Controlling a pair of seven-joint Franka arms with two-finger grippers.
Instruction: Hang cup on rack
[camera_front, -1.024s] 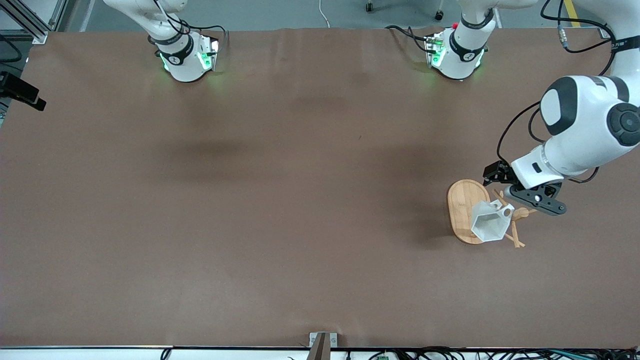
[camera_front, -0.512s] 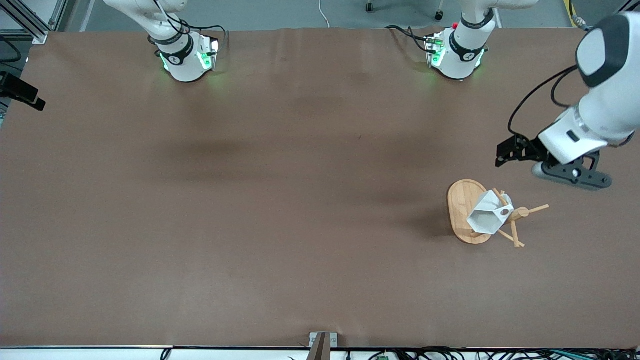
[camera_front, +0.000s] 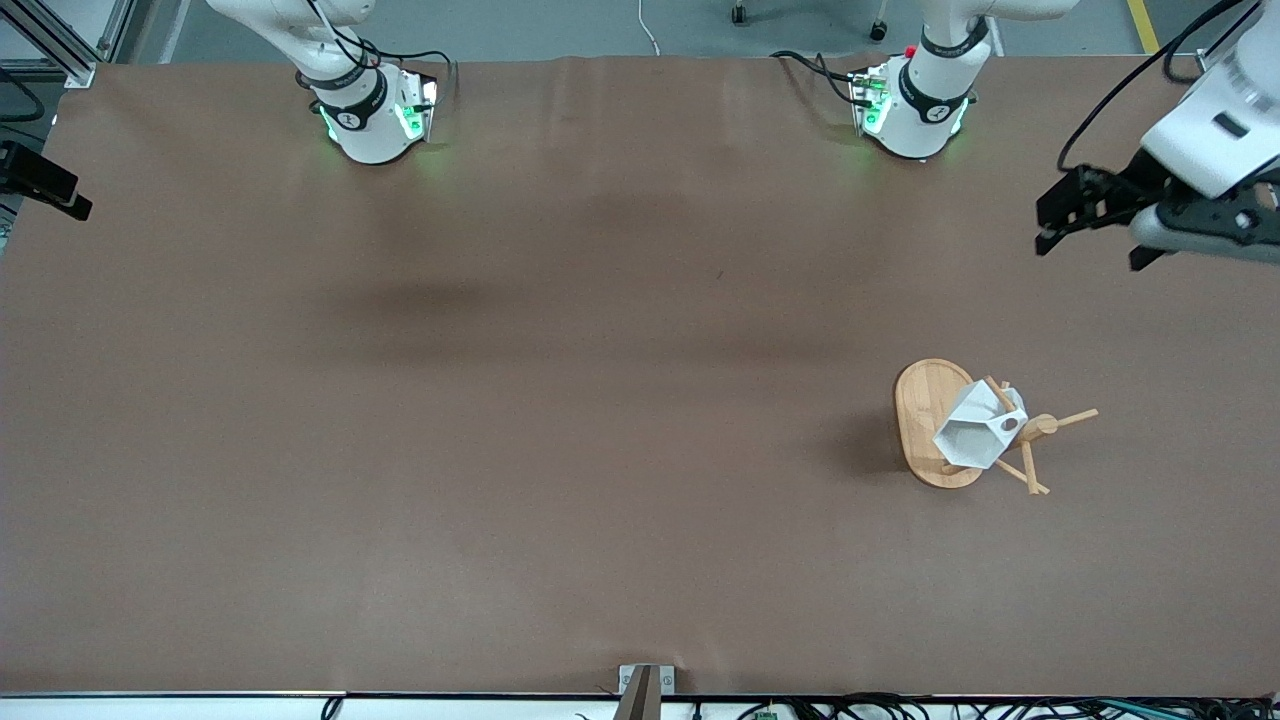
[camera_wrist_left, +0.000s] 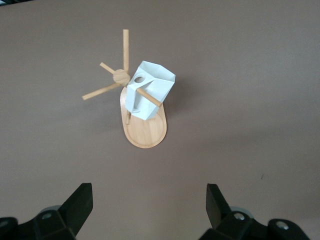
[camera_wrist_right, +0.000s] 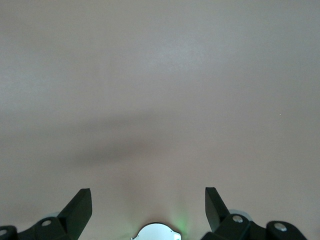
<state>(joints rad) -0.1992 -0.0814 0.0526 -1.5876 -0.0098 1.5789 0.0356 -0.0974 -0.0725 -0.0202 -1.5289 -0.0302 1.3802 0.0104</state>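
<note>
Cup (camera_front: 972, 437): hung on a peg of the rack (camera_front: 925, 420), on the open tabletop (camera_front: 560, 400) in the left arm's half.
Left tool (camera_front: 1150, 222): fingers apart, empty, has withdrawn up and away from the rack within a second; task apparently done.
Right tool (camera_wrist_right: 148, 212): fingers apart, waiting above its own base.

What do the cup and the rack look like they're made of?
The cup: matte white with flat facets, likely ceramic, possibly plastic; no gloss shows. The rack: light wood, bamboo-like, with a pale tan base and thin round pegs, and a smooth unpainted finish.
</note>
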